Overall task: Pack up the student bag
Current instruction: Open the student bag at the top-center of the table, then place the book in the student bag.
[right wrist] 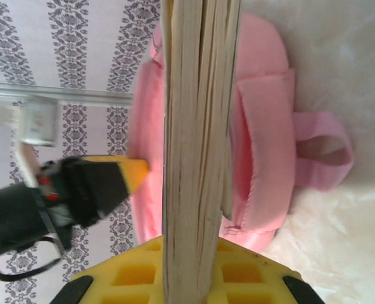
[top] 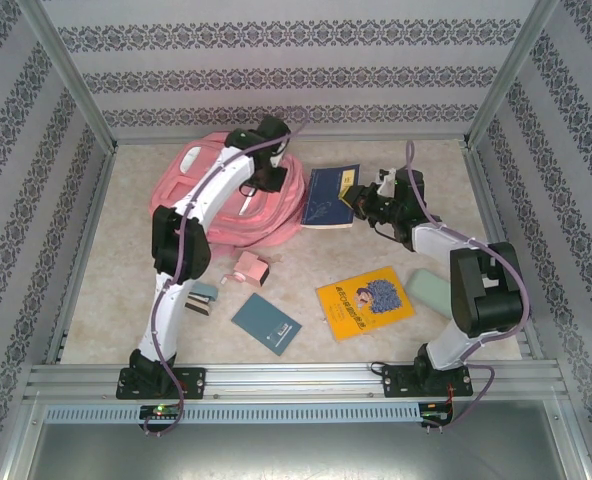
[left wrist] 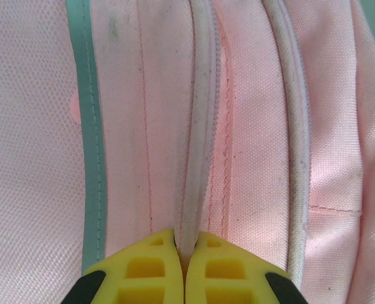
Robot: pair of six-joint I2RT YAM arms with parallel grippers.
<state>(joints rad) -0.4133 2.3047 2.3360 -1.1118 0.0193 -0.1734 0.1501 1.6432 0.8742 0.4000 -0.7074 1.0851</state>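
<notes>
Got the left fingers (left wrist: 185, 244) pinched shut on a zipper ridge (left wrist: 197, 126) of the student bag (left wrist: 257, 158), right at the tips. Got the right fingers (right wrist: 187, 266) clamped on a navy book (right wrist: 197, 126) held edge-on, bag flat on the table (top: 306, 265) just beyond. Looks soft, light, floppy; probably best grabbed by that ridge or a strap (right wrist: 324, 152).

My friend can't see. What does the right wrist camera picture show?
The right gripper clamps a book edge-on, its pages facing the camera. Behind it lies the pink student bag with a strap loop, and the left gripper touches the bag with its yellow tip.
</notes>
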